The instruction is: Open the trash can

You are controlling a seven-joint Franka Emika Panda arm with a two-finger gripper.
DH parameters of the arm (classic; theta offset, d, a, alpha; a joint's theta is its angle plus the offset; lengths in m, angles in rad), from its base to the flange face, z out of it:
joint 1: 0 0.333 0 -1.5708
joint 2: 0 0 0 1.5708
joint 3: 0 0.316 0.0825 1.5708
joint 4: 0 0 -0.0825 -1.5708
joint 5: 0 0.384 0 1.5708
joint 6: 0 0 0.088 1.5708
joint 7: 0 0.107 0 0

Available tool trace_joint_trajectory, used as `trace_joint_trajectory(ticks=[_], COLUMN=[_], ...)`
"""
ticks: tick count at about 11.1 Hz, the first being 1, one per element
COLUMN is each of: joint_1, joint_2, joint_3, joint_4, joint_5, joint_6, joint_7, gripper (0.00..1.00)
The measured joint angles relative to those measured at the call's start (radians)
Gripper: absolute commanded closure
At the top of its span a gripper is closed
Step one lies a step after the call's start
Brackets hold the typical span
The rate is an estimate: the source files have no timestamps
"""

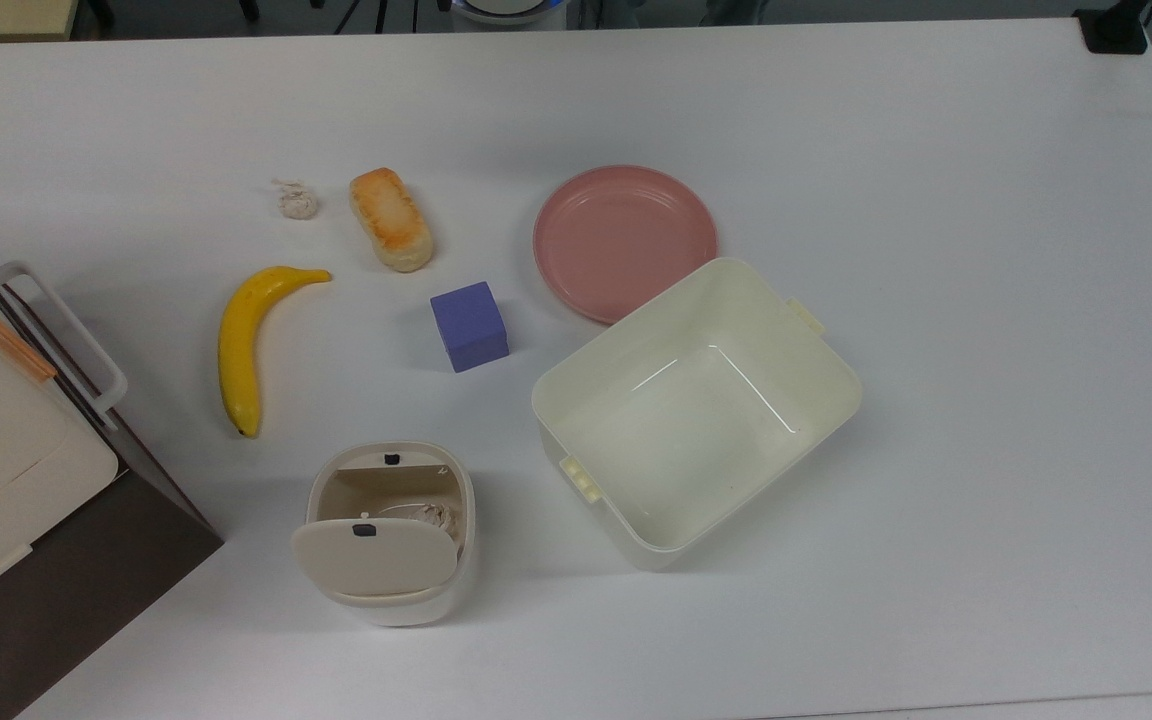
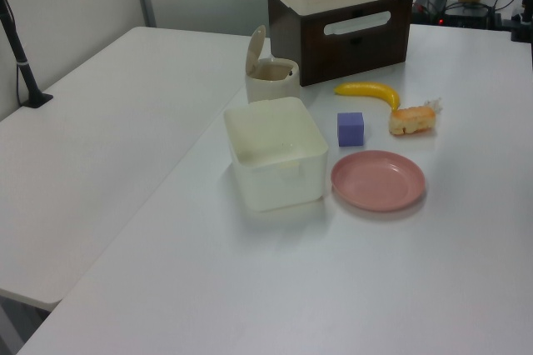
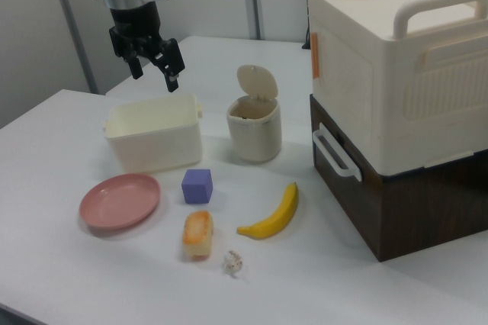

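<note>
Right view, left to right: the gripper hangs above the cream tub, fingers apart, holding nothing. The trash can stands between tub and brown cabinet, its lid raised upright. Banana lies in front.

Open bench across the top view's right half and upper edge. Crowded at centre: tub, pink plate, purple cube. Blocked at lower left by stacked boxes, close beside trash can, lid upright.
</note>
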State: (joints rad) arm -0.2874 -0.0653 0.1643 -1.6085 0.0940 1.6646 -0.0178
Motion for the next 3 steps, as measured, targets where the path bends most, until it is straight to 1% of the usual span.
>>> trace_joint_trajectory(ticks=[3], joint_1=[0.000], joint_2=[0.000], joint_3=[-0.005], joint_4=[0.000], joint_5=[0.000], joint_6=[-0.004], joint_7=[0.000], gripper=[0.00])
